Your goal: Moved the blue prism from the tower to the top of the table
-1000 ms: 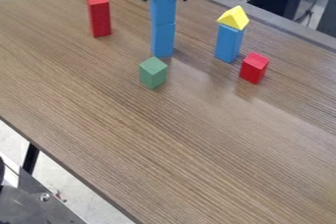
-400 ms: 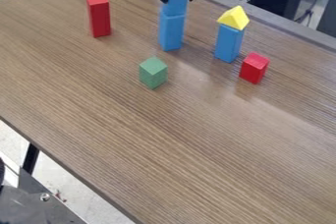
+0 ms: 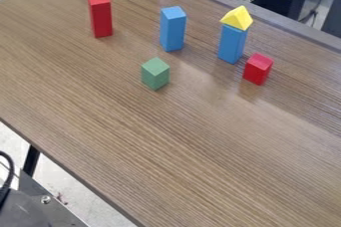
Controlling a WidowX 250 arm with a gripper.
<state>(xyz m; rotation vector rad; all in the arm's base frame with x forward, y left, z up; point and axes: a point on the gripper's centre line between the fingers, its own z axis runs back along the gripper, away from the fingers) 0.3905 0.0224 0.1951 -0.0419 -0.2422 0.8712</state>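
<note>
I cannot tell if my gripper is open, closed or holding something; I cannot tell where the blue prism from the tower is, either. On the brown wooden table (image 3: 166,141) I see a lone blue block (image 3: 172,31), standing up by itself near the top middle of my view; to its left stands a tall red block (image 3: 101,18), well apart from it; a green block (image 3: 155,74) sits nearer to me, just below the lone blue one. To the right, another blue block (image 3: 232,45) stands up with a yellow triangle block (image 3: 238,18) resting on top; a short red block (image 3: 257,69) is just beside that pair, a bit nearer to me and farther right.
</note>
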